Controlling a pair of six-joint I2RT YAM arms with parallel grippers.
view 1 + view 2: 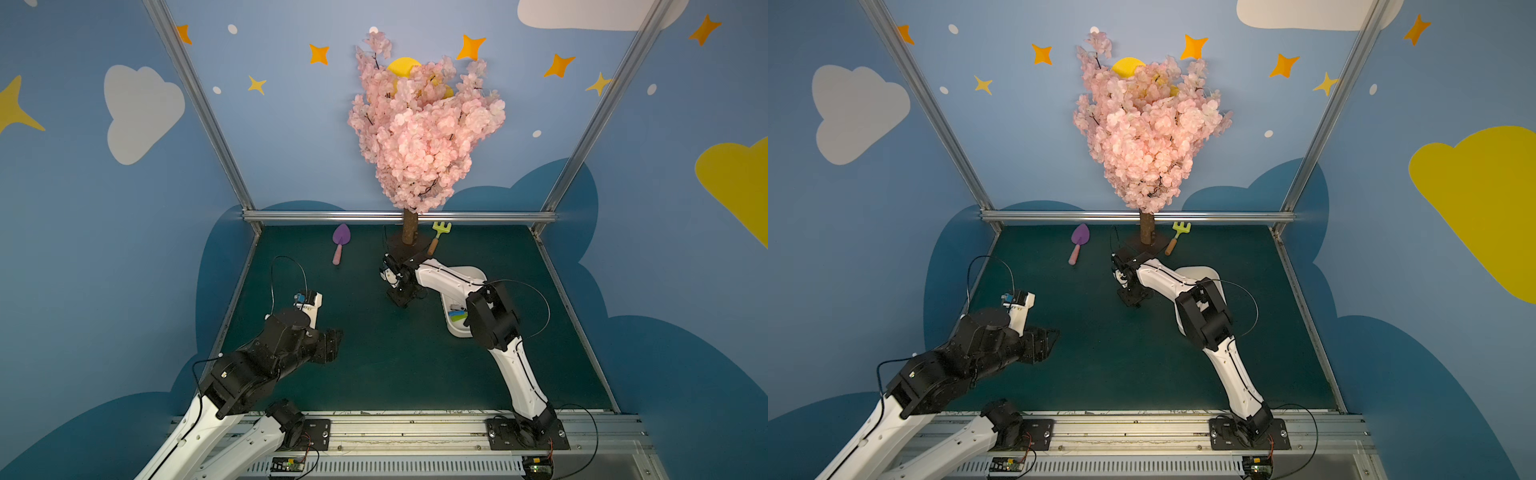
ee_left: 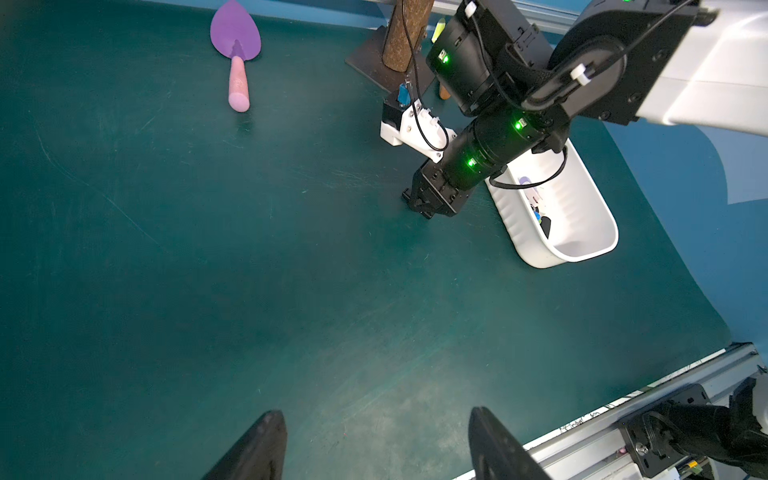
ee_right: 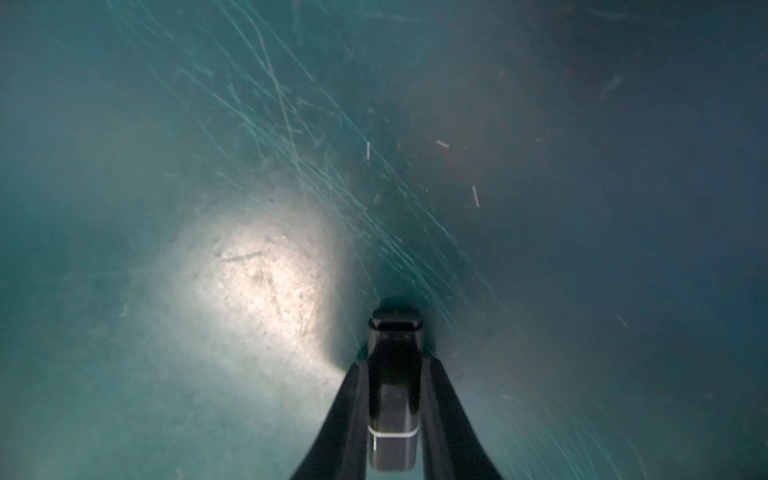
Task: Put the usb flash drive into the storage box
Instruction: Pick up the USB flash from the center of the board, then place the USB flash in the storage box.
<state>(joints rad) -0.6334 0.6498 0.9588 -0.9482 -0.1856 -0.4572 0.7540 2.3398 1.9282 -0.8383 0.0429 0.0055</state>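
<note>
Right gripper [image 3: 395, 365] low at green mat [image 3: 208, 166], pinching black usb flash drive [image 3: 392, 332] between its fingers. Left gripper [image 2: 376, 444] spread, empty. White storage box [image 2: 536, 257] near right gripper

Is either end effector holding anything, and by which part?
Right end effector grips the USB flash drive by its long sides; left end effector is empty.

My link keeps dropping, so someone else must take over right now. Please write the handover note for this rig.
Right gripper: shut on the black usb flash drive, low at the green mat.
Left gripper: open, empty, over bare mat.
Storage box: white, on the mat beside the right gripper, small items already inside.
Done: drive grasped.
To do: lift, carry over the box, release.
</note>
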